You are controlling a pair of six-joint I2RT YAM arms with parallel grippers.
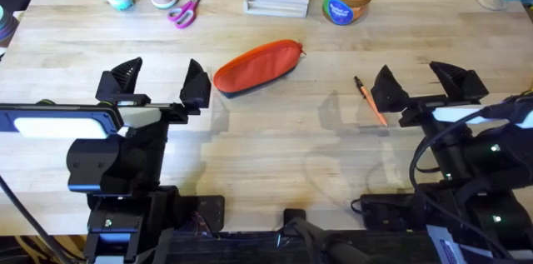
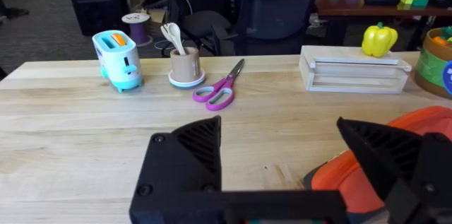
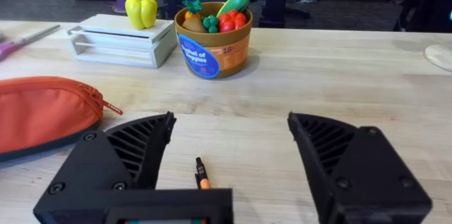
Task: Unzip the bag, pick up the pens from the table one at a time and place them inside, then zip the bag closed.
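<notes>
Left gripper [image 1: 161, 81] raised at left side, fingers [image 1: 196, 82] spread wide, holding nothing. Right gripper [image 1: 421, 81] raised at right side, fingers [image 1: 386, 87] likewise spread wide, empty.

The pen [image 3: 202, 174] lies beside the right tool [image 3: 229, 174].

Overhead looks down — wrists raised, both seeing bag [image 1: 256, 66].

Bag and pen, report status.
Left gripper and right gripper both open, empty. Bag zipped shut on table; pen beside right gripper. Nothing in the way.
</notes>
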